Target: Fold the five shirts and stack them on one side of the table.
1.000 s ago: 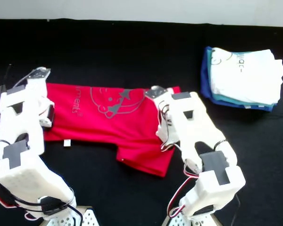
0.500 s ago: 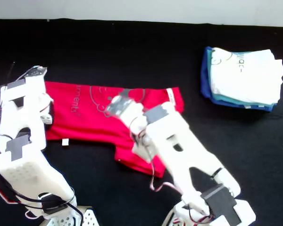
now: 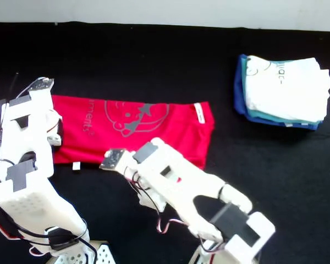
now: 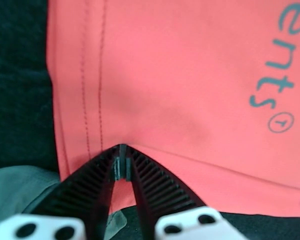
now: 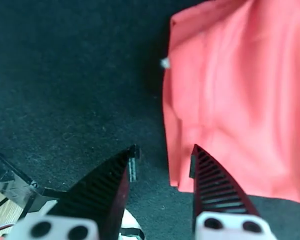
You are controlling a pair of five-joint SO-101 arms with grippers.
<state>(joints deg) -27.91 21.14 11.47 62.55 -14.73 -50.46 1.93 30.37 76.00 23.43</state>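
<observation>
Your red shirt [image 3: 154, 124] lies print up as a long band on the black bench [image 3: 154, 55]. In the high view it runs from 9 o'clock toward the middle. Your left arm [image 3: 25, 159] stands at the shirt's 9 o'clock end. The left jaws are clamped together on the stitched hem there, and a crease runs out across the cloth from the pinch.

Your right arm [image 3: 181, 181] reaches in from 5 o'clock to the shirt's 7 o'clock edge. The right jaws are apart and hold nothing. One tip is over bare bench and the other over the shirt's border, with the edge between them. You cannot tell whether the tips touch down. A small white tag [image 3: 77, 166] sticks out along that same edge.

The stack [image 3: 283, 91] of folded shirts sits at 2 o'clock, well apart from the red one. White is on top, with teal and blue beneath.
</observation>
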